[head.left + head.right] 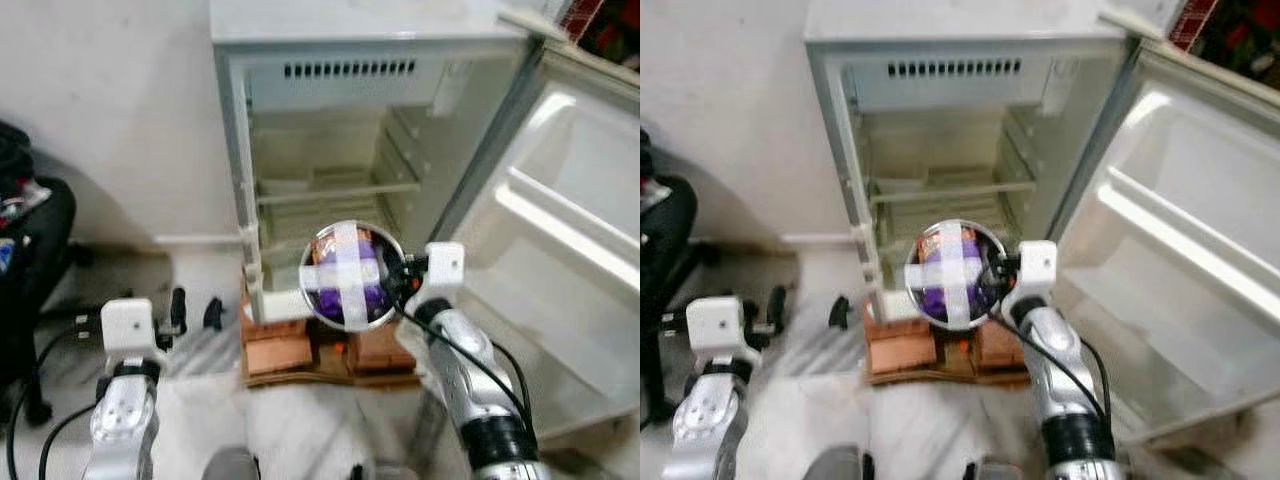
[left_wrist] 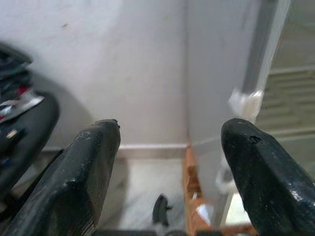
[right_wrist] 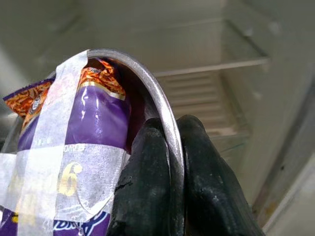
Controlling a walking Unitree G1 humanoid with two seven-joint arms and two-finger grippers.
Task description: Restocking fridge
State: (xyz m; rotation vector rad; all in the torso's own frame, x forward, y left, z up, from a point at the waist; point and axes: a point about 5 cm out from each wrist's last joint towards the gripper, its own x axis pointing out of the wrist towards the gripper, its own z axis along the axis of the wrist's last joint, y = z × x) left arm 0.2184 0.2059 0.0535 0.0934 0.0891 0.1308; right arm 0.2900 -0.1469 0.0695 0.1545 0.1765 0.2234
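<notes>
I'm pinching the bowl rim in my right gripper (left gripper idling, spread), holding it before the open fridge; keeping it level toward the shelf.

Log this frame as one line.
right gripper: shut on bowl rim | bowl: taped, purple packet inside, held before open fridge | left gripper: open, idle

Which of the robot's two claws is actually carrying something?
The right gripper: its black fingers pinch the rim of a round metal bowl with a taped-in purple snack packet. The left gripper is open, empty.
</notes>
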